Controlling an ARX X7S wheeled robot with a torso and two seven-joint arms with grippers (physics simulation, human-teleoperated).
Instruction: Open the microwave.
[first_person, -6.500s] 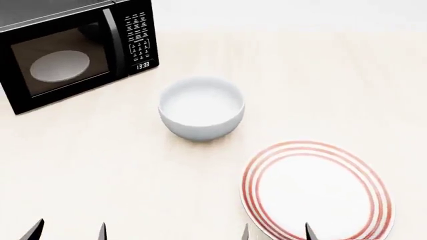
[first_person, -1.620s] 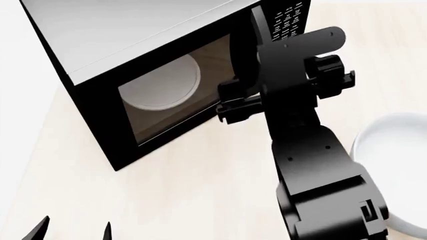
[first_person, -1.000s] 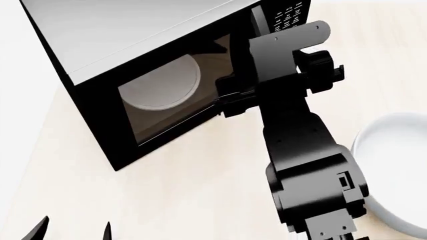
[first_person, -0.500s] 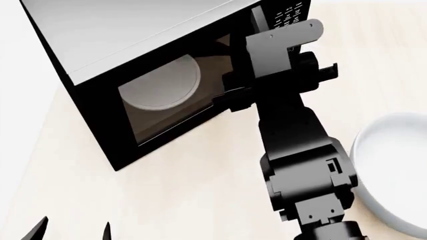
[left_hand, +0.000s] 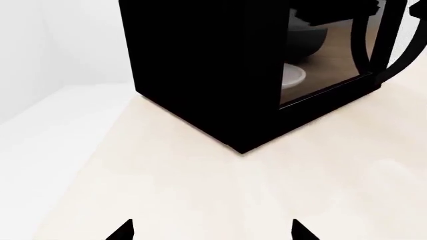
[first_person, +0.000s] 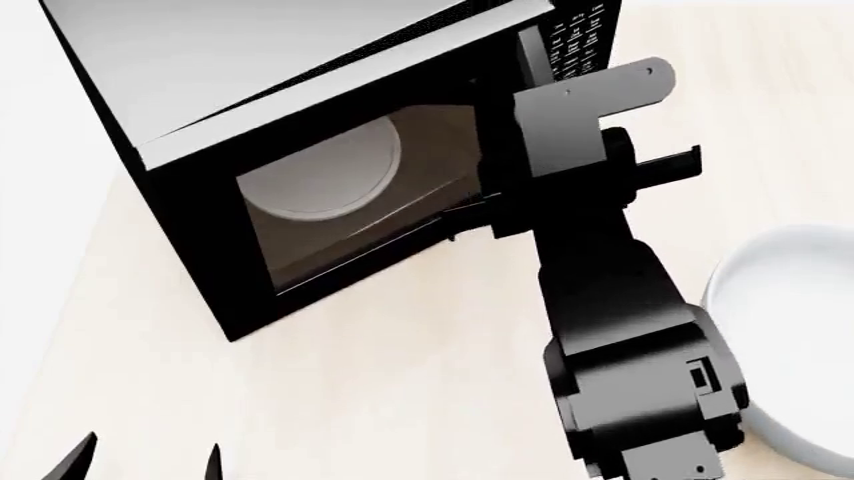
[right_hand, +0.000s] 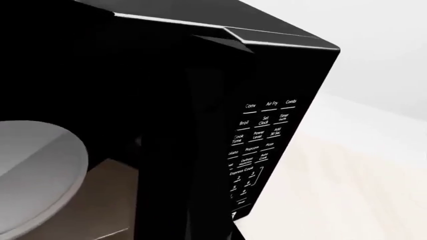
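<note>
The microwave (first_person: 267, 80) is black with a grey top and stands at the back left. Its glass door (first_person: 360, 215) stands a little ajar, with a gap at the handle side next to the keypad (first_person: 581, 40). The white turntable plate (first_person: 327, 170) shows through the glass. My right gripper (first_person: 487, 215) is at the door's handle edge, closed on the vertical black handle (right_hand: 193, 150); its fingers are mostly hidden. My left gripper (first_person: 144, 462) is open and empty, low at the front left, facing the microwave's side (left_hand: 200, 65).
A white bowl (first_person: 787, 330) sits on the light wooden table (first_person: 334, 400) at the right, close beside my right forearm. The table's left edge runs near the microwave's left side.
The right arm has pulled back towards me and to the right, and the door's handle side has swung out from the microwave body. The left gripper has not moved.
</note>
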